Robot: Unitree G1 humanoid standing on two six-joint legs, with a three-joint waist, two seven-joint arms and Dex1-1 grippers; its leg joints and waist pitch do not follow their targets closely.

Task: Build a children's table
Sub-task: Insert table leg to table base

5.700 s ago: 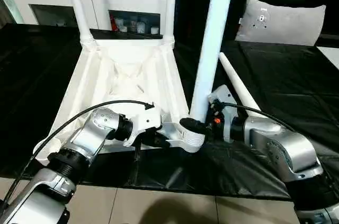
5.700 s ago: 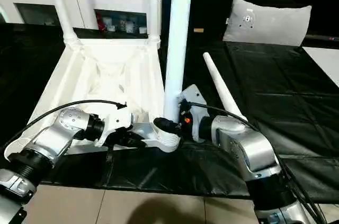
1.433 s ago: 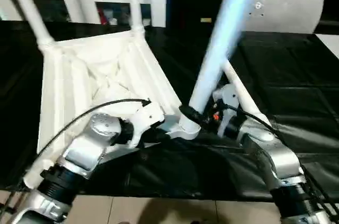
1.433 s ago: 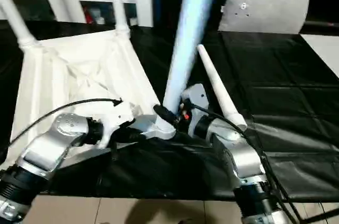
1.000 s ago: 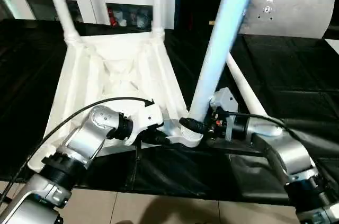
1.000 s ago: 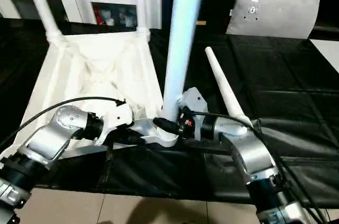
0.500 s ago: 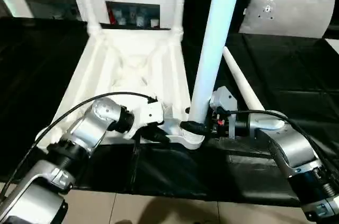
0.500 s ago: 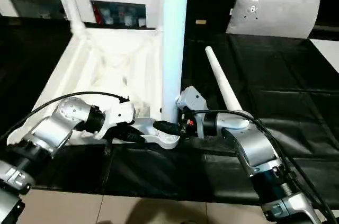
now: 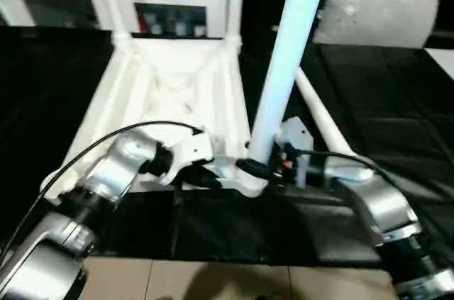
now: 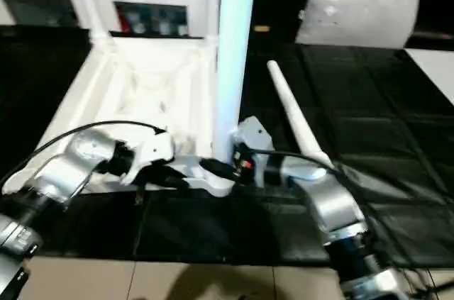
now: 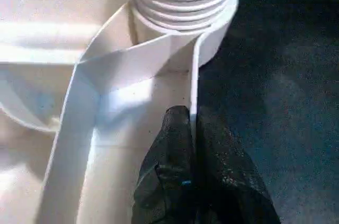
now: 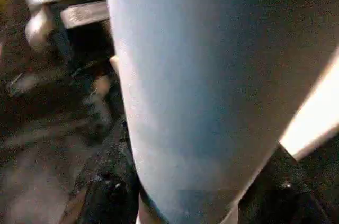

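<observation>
The left gripper (image 11: pixel 192 144) is pinching the table top (image 9: pixel 170 94) wall beside the ribbed socket (image 11: pixel 183 1); the right gripper (image 12: pixel 196 203) is clamping the smooth leg (image 9: pixel 284 80).

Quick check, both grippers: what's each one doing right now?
Left gripper: shut on the table top's side wall, beside the corner socket.
Right gripper: shut on the upright leg standing in that socket.

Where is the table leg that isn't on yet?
The loose leg lies flat on the black mat, just right of the upside-down tabletop, beside the right claw.
</observation>
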